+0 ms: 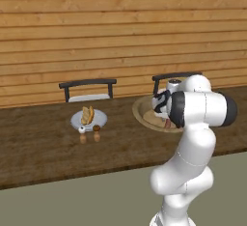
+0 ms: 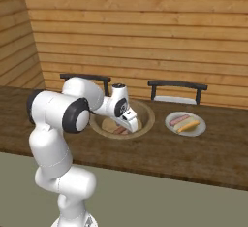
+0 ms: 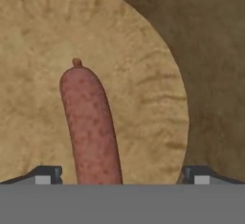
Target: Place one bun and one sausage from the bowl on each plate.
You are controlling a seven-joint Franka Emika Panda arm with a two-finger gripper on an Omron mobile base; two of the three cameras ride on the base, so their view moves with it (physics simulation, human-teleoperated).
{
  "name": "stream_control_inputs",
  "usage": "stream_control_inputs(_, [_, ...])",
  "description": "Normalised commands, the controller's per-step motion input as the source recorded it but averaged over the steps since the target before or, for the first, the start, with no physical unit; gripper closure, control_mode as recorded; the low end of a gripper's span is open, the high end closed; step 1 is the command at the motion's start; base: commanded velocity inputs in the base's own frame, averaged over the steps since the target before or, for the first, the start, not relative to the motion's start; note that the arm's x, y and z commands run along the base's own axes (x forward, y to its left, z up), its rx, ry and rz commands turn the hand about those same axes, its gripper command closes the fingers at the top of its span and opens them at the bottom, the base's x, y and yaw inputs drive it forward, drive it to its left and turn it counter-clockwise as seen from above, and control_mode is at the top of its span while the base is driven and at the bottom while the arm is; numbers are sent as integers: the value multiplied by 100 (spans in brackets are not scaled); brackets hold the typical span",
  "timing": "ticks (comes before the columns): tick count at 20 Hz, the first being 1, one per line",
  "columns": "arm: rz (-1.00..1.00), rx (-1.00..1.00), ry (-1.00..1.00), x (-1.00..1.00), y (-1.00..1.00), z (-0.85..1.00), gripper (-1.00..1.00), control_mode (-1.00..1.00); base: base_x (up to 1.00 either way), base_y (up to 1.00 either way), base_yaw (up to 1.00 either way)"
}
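Sausage (image 3: 90, 127) lies in bowl (image 2: 145, 113), centred btwn wide-open, empty claw (image 3: 122, 175) fingertips. Risk: sausage is round and could get rolled off-axis or squeezed out if claw is closed too high.

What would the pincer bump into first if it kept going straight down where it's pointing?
Most likely the sausage, which lies between the open pincer's fingertips inside the bowl. How far off it is, I can't tell.
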Motion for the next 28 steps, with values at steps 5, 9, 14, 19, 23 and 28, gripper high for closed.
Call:
stream_control_inputs(5, [-3, 0, 0, 21, 41, 0, -100, -100, 0, 0, 0])
stream_control_inputs(9, [0, 0, 0, -1, -4, -17, -100, -100, 0, 0, 0])
stream_control_inputs(14, [0, 0, 0, -9, -14, -16, -100, -100, 0, 0, 0])
stream_control_inputs(19, [0, 0, 0, 8, 25, -11, 100, -100, 0, 0, 0])
stream_control_inputs(23, [0, 0, 0, 0, 0, 0, 100, -100, 0, 0, 0])
stream_control_inputs(28, [0, 1, -4, -13, 0, 42, 100, -100, 0, 0, 0])
